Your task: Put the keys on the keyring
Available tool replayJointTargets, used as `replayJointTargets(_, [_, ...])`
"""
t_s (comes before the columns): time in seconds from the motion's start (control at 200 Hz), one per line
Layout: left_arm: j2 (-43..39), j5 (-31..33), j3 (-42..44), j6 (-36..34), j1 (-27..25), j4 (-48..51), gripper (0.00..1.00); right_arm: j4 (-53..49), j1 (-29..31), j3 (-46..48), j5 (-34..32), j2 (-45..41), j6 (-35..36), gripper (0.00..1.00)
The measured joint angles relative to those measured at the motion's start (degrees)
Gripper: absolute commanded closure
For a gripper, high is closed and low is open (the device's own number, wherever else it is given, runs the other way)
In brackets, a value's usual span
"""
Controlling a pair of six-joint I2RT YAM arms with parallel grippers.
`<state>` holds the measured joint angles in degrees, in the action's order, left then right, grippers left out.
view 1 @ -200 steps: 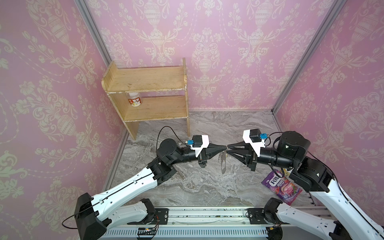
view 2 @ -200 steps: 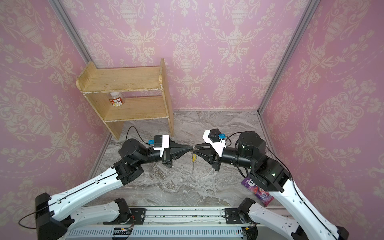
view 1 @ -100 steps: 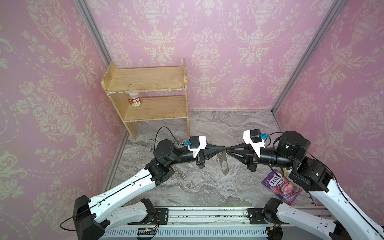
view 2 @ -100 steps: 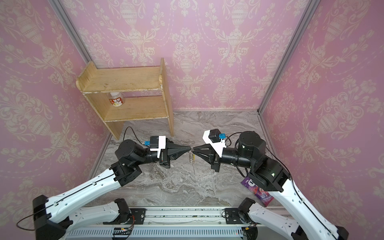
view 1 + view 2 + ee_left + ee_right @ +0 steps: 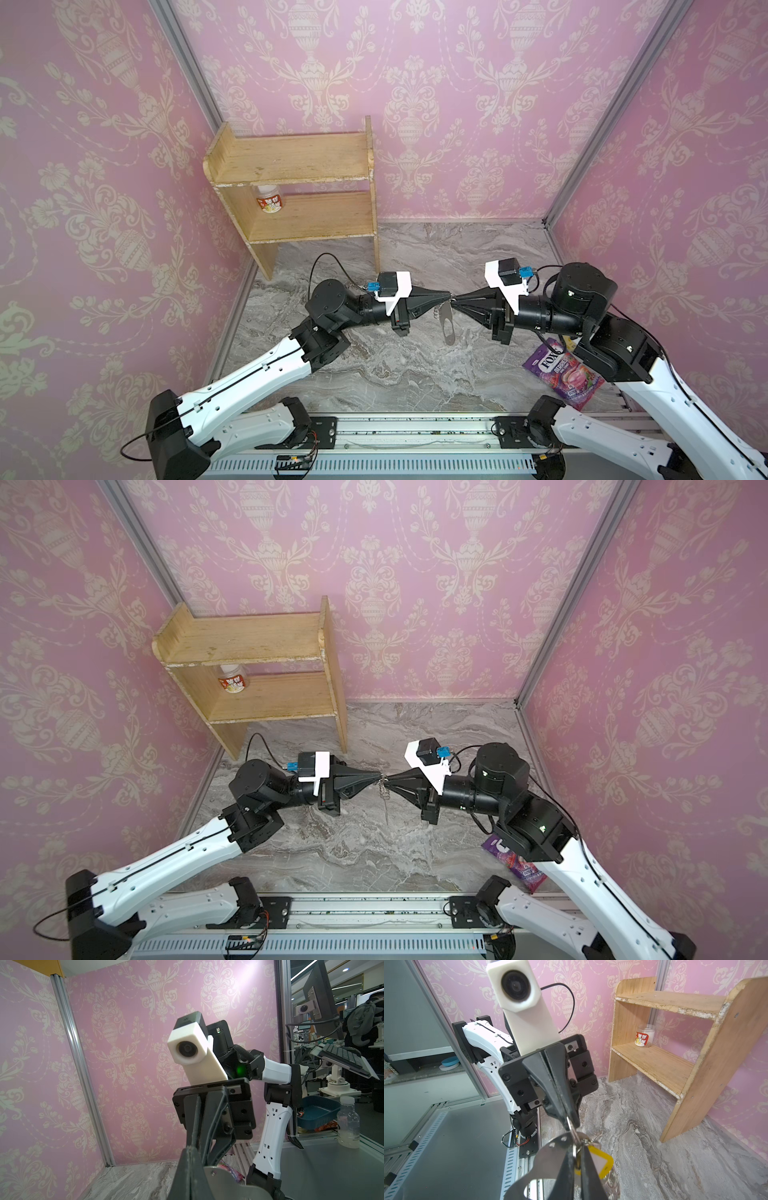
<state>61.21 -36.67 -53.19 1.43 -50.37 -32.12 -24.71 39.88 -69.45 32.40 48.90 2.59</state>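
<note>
Both grippers meet tip to tip in the air over the marble table. The keyring, a flat grey plate [image 5: 444,310] [image 5: 550,1157] [image 5: 224,1180], hangs below them; it shows edge-on [image 5: 386,806] in a top view. My left gripper [image 5: 449,296] [image 5: 380,776] [image 5: 189,1149] [image 5: 569,1124] is shut on a silver ring at the plate's upper edge. My right gripper [image 5: 455,298] [image 5: 385,780] [image 5: 578,1148] is shut on a small metal ring next to the keys' yellow tag [image 5: 602,1162], which juts out beside one finger. The thin key itself is hidden.
A wooden two-level shelf [image 5: 299,166] stands at the back left, with a small jar [image 5: 270,199] on its lower board. A purple sweets bag [image 5: 563,372] lies on the table under the right arm. The metal rail [image 5: 415,432] runs along the front edge.
The right gripper's jaws have closed from slightly apart to shut. Both arms stay almost in place, tips together, and the plate still hangs below.
</note>
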Motion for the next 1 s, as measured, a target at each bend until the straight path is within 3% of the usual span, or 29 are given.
replayJointTargets(0.195, [0.00, 0.00, 0.00, 0.00, -0.02, 0.02, 1.00, -0.20, 0.00, 0.02, 0.00, -0.31, 0.35, 1.00])
replayJointTargets(0.325, [0.00, 0.02, 0.02, 0.37, -0.02, -0.07, 0.65, -2.67, -0.02, -0.76, -0.42, -0.22, 1.44, 1.00])
replayJointTargets(0.455, [-0.04, 0.44, 0.02, 1.09, -0.02, 0.04, 0.52, -8.92, -0.07, -5.29, -1.53, 1.55, 4.37, 1.00])
replayJointTargets(0.831, [-0.52, 1.27, -0.87, 1.05, -0.02, 7.74, 0.49, -19.61, -0.07, -12.94, -3.28, 4.35, 11.19, 1.00])
replayJointTargets(1.001, [0.13, -0.11, -4.94, 0.83, -0.02, 13.60, 0.54, -22.36, -0.07, -14.03, -3.21, 5.22, 13.11, 1.00])
